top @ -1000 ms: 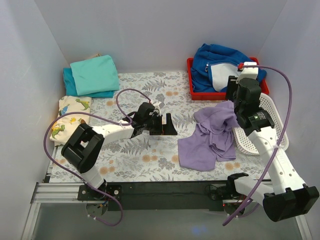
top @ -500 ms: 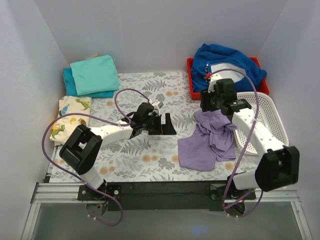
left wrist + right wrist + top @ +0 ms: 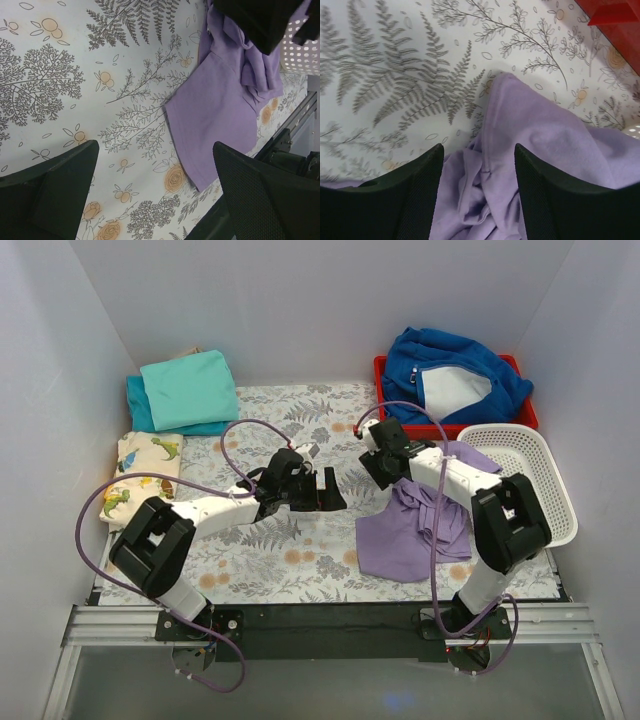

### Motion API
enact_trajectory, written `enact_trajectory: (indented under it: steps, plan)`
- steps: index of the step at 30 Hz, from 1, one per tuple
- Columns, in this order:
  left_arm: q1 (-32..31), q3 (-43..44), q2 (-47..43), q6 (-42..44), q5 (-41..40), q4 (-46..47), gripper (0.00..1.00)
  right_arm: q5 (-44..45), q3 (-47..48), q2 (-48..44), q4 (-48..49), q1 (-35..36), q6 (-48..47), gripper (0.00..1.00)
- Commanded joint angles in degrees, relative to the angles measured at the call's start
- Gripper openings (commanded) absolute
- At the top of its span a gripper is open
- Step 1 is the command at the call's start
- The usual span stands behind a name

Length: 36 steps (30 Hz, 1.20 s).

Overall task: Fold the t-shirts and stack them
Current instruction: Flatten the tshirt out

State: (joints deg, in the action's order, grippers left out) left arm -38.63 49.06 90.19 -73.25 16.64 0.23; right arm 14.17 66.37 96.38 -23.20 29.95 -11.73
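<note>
The right gripper [image 3: 374, 466] hangs low over the upper left edge of the lavender t-shirt [image 3: 408, 532]. Its jaws stand apart and hold nothing. In the right wrist view a raised fold of the cloth lies directly between the two fingers [image 3: 420, 190].

The step in hand seems to be taking this crumpled shirt to spread it flat. To do it well, the gripper should descend straight onto that fold and close on one layer only, near the hem or shoulder, so the shirt opens when lifted.

The left gripper [image 3: 328, 490] is fully open and empty, just left of the shirt. The shirt lies bunched on the surface [image 3: 300, 560], and its right side touches the white basket [image 3: 540, 490]. The folded turquoise t-shirt [image 3: 190, 385] waits at the far left corner.
</note>
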Motion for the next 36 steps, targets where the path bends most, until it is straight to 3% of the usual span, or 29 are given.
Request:
enact_trajectory:
  steps: [1,12,14,16,23,27,36]
  plan:
    - [-0.1,-0.6,-3.5,1.3,-2.1,0.0,0.98,14.7,3.9,4.6,1.0,1.4,-2.7,0.65]
    - [0.0,-1.2,-4.9,2.1,-3.6,0.0,0.98,28.1,8.6,12.2,1.7,1.4,-1.6,0.61]
    - [0.0,-1.4,-5.3,2.2,-3.9,0.1,0.98,28.1,8.5,11.5,1.8,1.4,-0.1,0.27]
    - [0.2,-1.7,-5.6,2.2,-4.2,0.0,0.98,25.4,7.8,8.6,2.5,1.2,1.5,0.02]
    - [1.0,-2.4,-7.9,1.4,-6.7,-2.2,0.98,16.3,7.8,-5.6,3.6,1.5,4.2,0.01]
    - [2.4,-3.7,-11.7,0.0,-9.0,-2.3,0.98,7.3,14.2,-15.8,-0.3,3.2,6.1,0.01]
    - [5.9,-4.8,-18.9,-1.3,-11.9,-4.8,0.98,-0.8,34.9,-17.0,-5.8,11.7,8.1,0.01]
